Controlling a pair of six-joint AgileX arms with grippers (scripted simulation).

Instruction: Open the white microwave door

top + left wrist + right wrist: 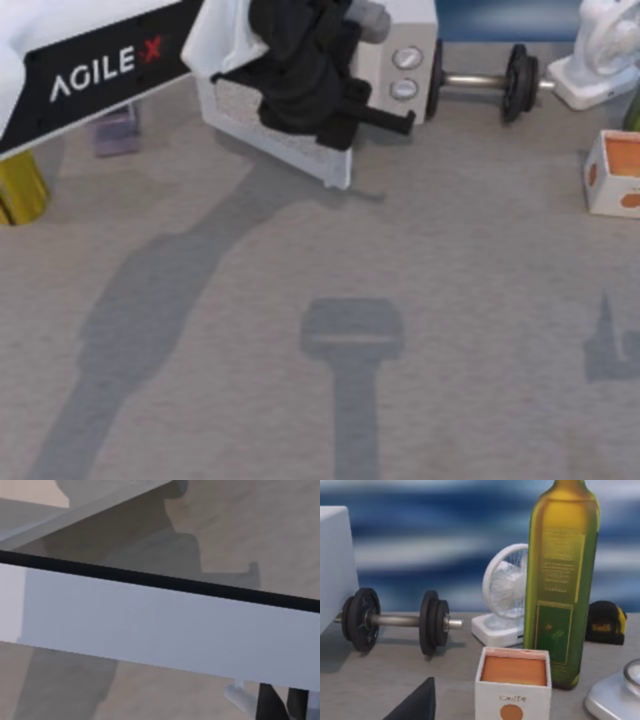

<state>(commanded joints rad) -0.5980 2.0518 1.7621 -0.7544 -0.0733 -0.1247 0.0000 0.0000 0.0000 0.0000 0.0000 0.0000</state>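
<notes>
The white microwave (418,30) stands at the table's back, its two grey knobs (405,72) on the strip to the right. The white microwave door (245,108) is swung partly outward, hinged at its left, with its free edge pointing toward the table's middle. My left gripper (335,115) reaches in from the upper left and sits over the door's top edge, shut but not gripping it. In the left wrist view the door's edge (160,625) crosses the picture as a white band. A dark part of my right gripper (417,705) shows only in its own wrist view.
A dumbbell (485,80) lies right of the microwave, then a white fan (600,50) and a coffee box (615,172). An olive oil bottle (562,580), tape measure (605,622) and scale (615,695) stand at the far right. A gold can (20,188) is at the left edge.
</notes>
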